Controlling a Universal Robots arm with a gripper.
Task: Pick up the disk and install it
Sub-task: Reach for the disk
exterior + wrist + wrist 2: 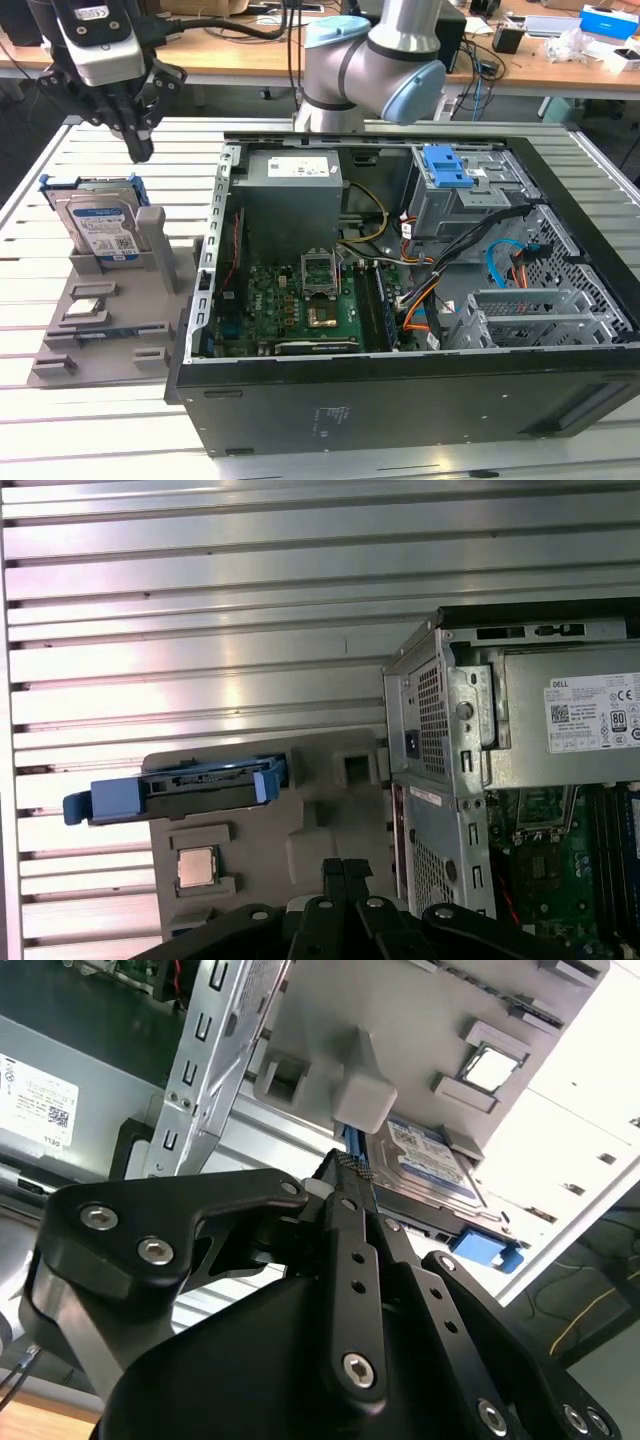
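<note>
While your hand point(140, 148) hangs over the counter point(100, 440) on the exterior view's left, its fingers are pressed together with nothing between them; both wrist views show the tips meeting. The disk point(101, 226) stands on edge in a grey holder point(120, 300) just below the hand, near it but not touching, with its label turned toward the near side. The holder lies flat on the counter, just beside the left wall of the open computer case point(400, 405).

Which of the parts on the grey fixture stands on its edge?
The blue-framed disk stands on edge in its slot; the square chip near it lies flat.
</note>
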